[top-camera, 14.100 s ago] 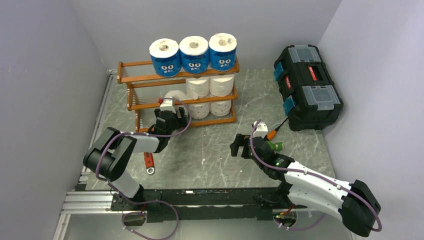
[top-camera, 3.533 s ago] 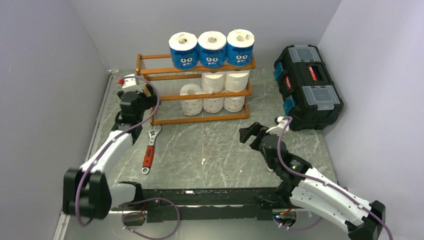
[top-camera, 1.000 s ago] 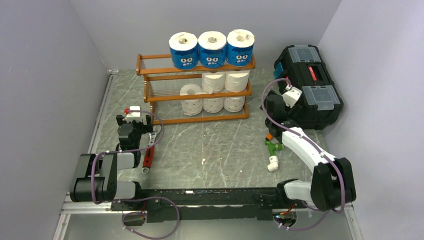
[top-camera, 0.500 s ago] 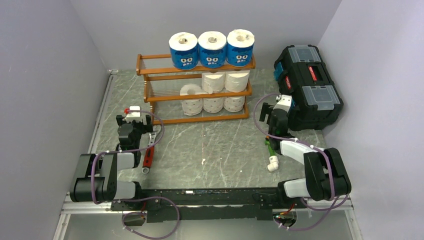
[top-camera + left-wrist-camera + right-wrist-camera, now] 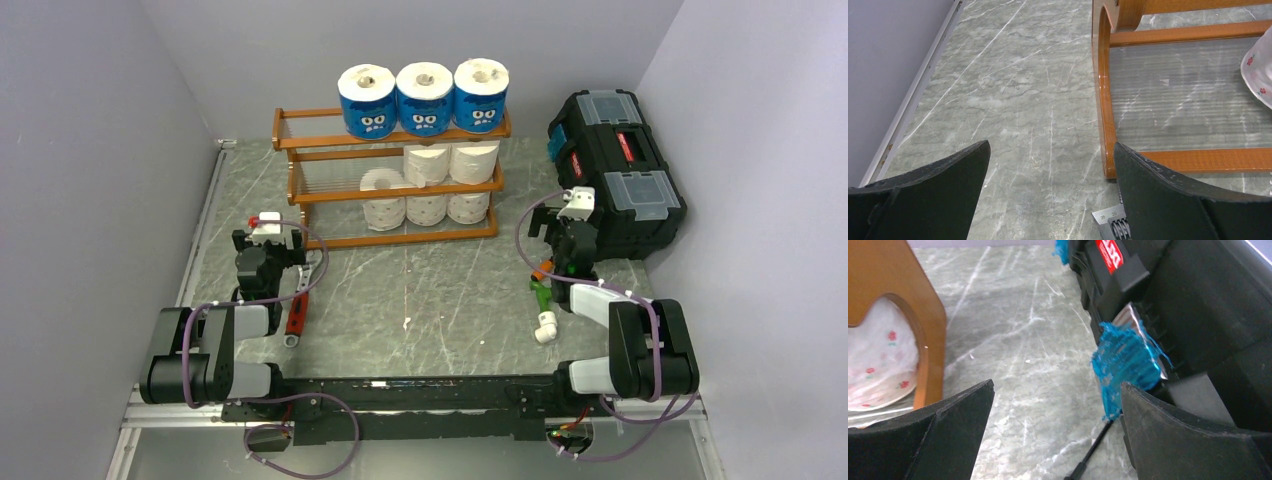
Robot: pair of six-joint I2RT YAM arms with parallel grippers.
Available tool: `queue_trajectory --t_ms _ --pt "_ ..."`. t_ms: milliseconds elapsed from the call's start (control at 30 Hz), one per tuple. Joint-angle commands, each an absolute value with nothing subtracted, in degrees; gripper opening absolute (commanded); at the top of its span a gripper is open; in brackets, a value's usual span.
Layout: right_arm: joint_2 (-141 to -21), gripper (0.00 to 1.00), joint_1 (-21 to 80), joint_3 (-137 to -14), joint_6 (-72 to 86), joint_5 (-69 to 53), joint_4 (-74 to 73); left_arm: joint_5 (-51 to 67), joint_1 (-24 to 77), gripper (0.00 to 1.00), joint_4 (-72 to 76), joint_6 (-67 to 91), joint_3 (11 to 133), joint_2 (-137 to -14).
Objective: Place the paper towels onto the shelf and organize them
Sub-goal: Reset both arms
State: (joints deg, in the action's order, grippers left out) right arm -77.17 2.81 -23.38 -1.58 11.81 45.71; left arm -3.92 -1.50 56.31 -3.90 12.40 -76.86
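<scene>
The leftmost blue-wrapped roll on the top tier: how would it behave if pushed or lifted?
This roll stands on its flat end, so a push would probably slide or tip it, not roll it. The hollow core suggests it is light and may dent when squeezed. Its printed wrapper could be slippery.

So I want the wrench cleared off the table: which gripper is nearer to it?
Left. The left gripper sits just left of the wrench; the right gripper is across the table by the toolbox.
</scene>
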Motion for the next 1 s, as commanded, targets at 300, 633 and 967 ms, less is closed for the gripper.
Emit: queue_trajectory --t_ms 300,633,967 --pt "-74.7 1.0 2.5 -17.3 1.9 15.2 51.0 -3.9 -1.3 0.99 59.2 -4.7 13.4 -76.9" --pt "-80.7 1.0 4.6 -14.7 -2.8 11.8 59.1 -3.9 -1.4 1.0 59.1 -4.7 13.5 -77.0" --pt "-84.6 1.0 0.4 -14.4 2.5 12.4 63.2 -4.0 -1.3 0.99 59.0 -4.7 13.5 -77.0"
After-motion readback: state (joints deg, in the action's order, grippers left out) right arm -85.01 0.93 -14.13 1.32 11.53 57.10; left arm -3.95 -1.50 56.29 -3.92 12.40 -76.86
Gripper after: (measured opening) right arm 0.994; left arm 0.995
